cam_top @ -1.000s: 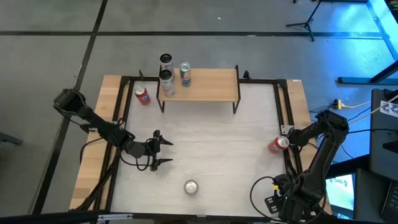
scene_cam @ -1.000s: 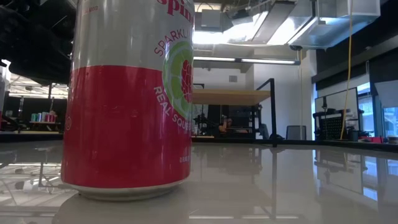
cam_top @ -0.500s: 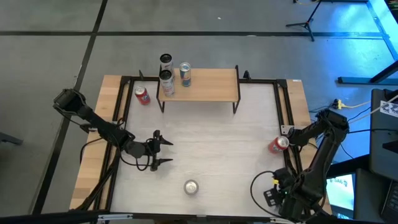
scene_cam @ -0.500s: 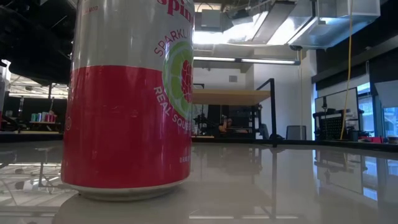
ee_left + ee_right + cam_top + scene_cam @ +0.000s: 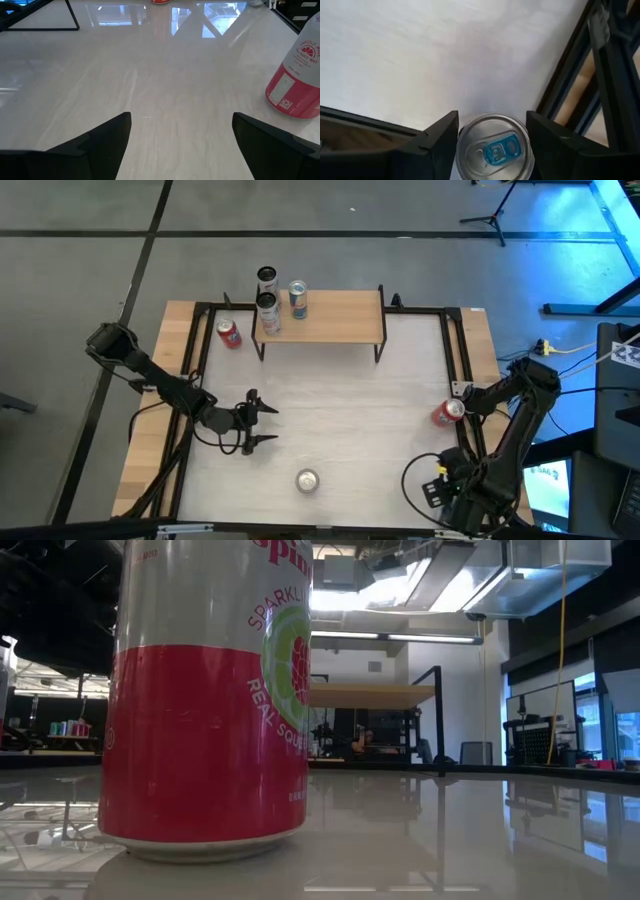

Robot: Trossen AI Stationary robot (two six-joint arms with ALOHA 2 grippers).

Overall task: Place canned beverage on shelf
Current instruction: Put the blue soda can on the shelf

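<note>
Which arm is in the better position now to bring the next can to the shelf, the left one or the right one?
Probably the right. The right gripper already has its fingers on either side of a can with a blue pull tab near the table's corner. The left gripper is open over bare tabletop, holding nothing. The shelf has free room on its right part.

We are in a robotics lab or workshop. Our table (image 5: 330, 430) stands on a bare grey concrete floor (image 5: 300, 210) with a tripod stand (image 5: 497, 210) nearby and a monitor (image 5: 545, 485) beside it. Across the room we see exposed ceiling ducts (image 5: 500, 575), strip lights (image 5: 400, 637) and other workbenches (image 5: 565, 755).
</note>
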